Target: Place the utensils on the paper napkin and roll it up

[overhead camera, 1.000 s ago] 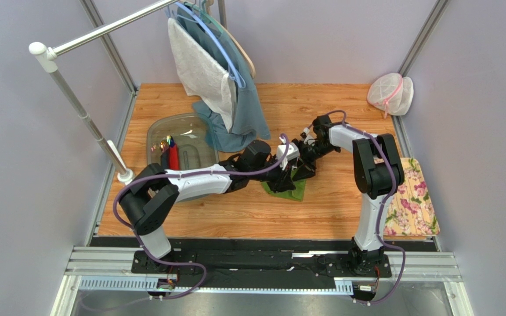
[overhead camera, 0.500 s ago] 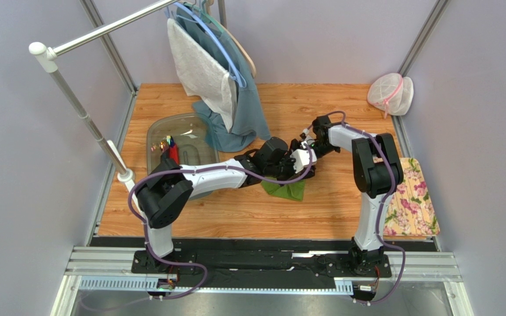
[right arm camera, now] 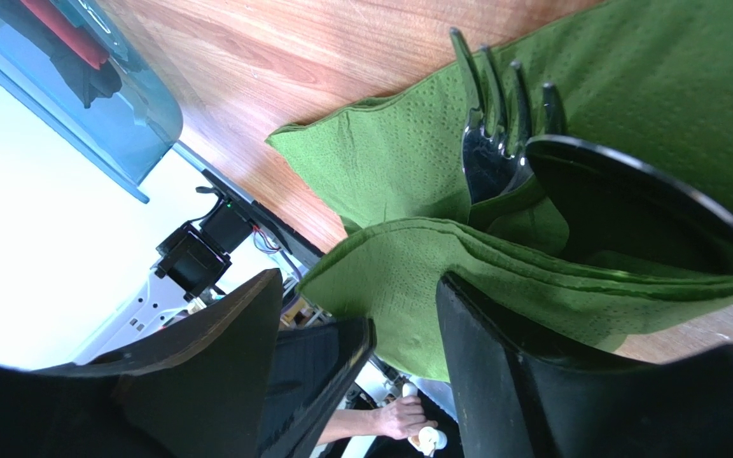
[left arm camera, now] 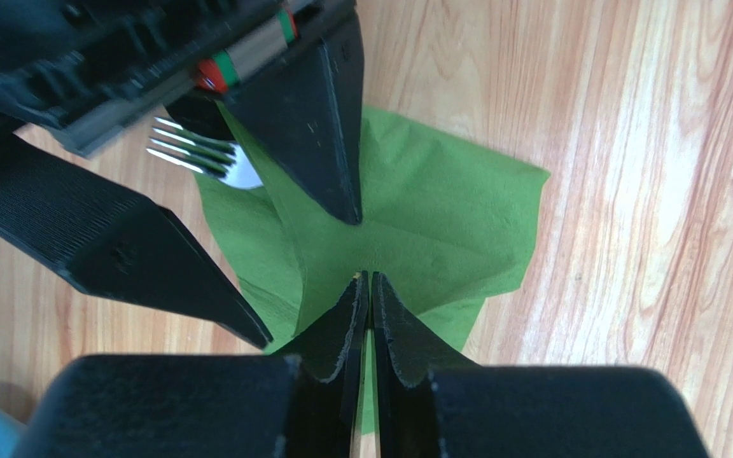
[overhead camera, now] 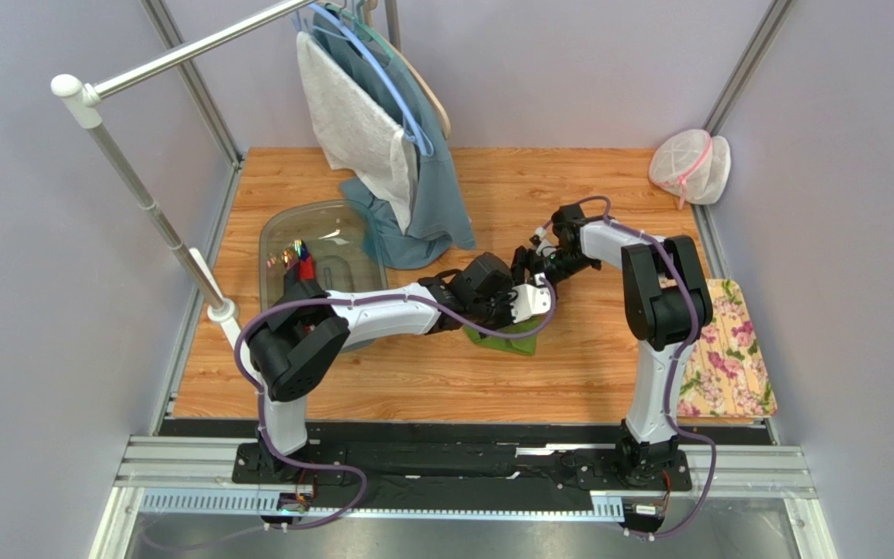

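left gripper (left arm camera: 370, 291): has swung in and shut its jaws, tips against a raised fold
paper napkin (left arm camera: 447, 219): mid table (overhead camera: 603, 373), edge folded over the fork (left arm camera: 198, 157)
right gripper (right arm camera: 356, 281): jaws apart, beside the fork
meaning: rolling looks just begun

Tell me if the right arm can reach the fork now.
Probably yes: the right gripper is open beside the fork, whose tines lie bare; the paper napkin folded over its handle, with the left gripper against it, may hinder.
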`<state>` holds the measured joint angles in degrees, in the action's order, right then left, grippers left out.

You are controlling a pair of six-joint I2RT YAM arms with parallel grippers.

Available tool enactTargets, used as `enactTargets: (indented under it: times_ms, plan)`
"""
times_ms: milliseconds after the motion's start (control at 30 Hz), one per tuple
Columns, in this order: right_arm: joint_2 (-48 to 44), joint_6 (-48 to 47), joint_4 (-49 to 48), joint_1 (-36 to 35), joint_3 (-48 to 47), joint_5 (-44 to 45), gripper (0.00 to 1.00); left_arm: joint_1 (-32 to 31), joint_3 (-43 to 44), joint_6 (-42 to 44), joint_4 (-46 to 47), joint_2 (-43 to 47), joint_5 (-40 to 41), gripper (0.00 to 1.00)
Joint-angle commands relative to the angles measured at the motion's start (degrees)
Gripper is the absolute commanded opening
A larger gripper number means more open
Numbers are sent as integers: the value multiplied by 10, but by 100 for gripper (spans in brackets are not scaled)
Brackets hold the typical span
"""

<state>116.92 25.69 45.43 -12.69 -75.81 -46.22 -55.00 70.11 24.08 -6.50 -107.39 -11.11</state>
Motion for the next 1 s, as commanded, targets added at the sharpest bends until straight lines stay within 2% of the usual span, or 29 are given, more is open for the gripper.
enactTargets:
  times_ms: [0, 200, 467, 767, 967]
  plan:
    - [-13, -4, 0, -1, -21, -5, 64, 0, -13, 12, -5, -2, 11, 10]
    - [-17, -6, 10, 3, -26, -1, 57, 16, -13, -17, -5, -8, -5, 6]
    - [-34, -26, 32, 14, -28, -13, 30, 40, -16, -98, -4, 2, -75, 6]
    - [-76, -92, 91, 18, 9, -29, 2, 50, -5, -151, -4, -16, -76, 5]
    - [-77, -132, 93, 17, 57, -22, 0, 55, 10, -177, -8, -25, -73, 5]
